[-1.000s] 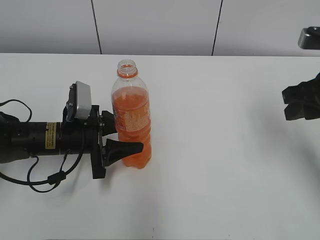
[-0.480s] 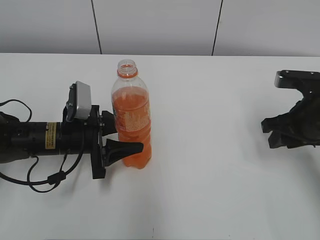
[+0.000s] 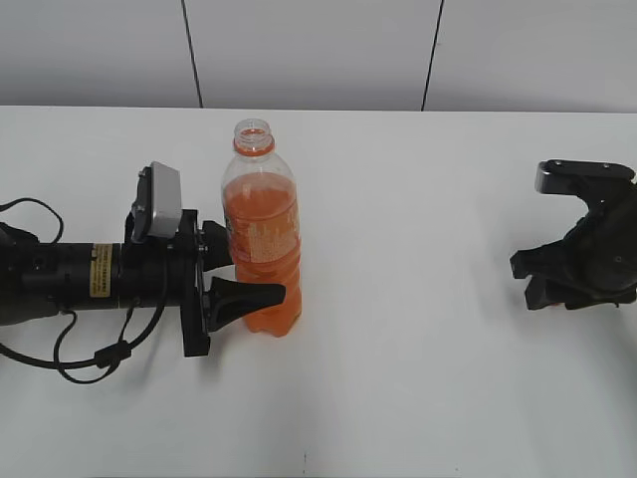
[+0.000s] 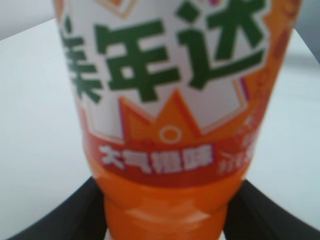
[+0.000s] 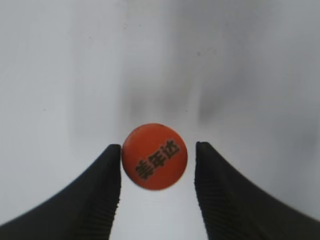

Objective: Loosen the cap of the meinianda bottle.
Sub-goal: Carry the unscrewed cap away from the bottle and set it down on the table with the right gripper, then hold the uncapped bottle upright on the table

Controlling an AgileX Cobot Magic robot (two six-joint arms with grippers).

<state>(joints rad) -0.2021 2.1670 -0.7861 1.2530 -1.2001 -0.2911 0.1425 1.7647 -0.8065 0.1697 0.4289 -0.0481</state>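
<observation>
The meinianda bottle point(image 3: 263, 239) stands upright left of the table's middle, its mouth open with only the orange neck ring on it. My left gripper point(image 3: 249, 271) is shut on the bottle's lower body from the left. In the left wrist view the bottle's label point(image 4: 165, 75) fills the picture, with the left gripper's fingers point(image 4: 165, 215) on either side. The orange cap point(image 5: 154, 156) lies top up on the table between the fingers of my right gripper point(image 5: 159, 146), which is open; the left finger touches the cap and the right finger stands apart. The right gripper point(image 3: 532, 279) is low at the far right, hiding the cap in the exterior view.
The white table point(image 3: 418, 378) has a grey wall behind its far edge. My left arm point(image 3: 70, 284) and its cables lie along the table at the left.
My right gripper has moved down and to the left, from the right edge of the exterior view to just above the table. The left gripper and the bottle have not moved.
</observation>
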